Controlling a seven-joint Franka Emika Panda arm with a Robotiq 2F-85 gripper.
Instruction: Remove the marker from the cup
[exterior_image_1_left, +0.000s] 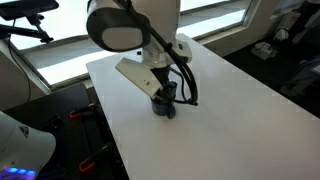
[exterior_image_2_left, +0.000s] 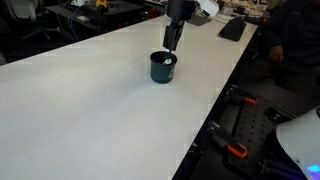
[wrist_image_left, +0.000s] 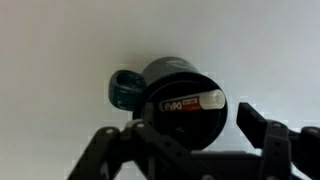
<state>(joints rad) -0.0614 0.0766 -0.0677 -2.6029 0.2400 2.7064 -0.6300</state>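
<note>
The cup (wrist_image_left: 175, 105) is a dark round mug with a bluish handle (wrist_image_left: 122, 88) on its left in the wrist view. It stands on the white table in both exterior views (exterior_image_1_left: 165, 108) (exterior_image_2_left: 162, 68). The marker (wrist_image_left: 190, 102) lies inside it, white with an Expo label and a pale end leaning on the right rim. My gripper (wrist_image_left: 192, 120) is open, directly above the cup, with one finger on each side of the rim. It holds nothing. It is also seen just over the cup in both exterior views (exterior_image_1_left: 162, 90) (exterior_image_2_left: 172, 42).
The white table (exterior_image_1_left: 230, 110) (exterior_image_2_left: 80, 110) is wide around the cup. A dark keyboard-like object (exterior_image_2_left: 233, 29) lies at its far end. Chairs and equipment stand off the table edges.
</note>
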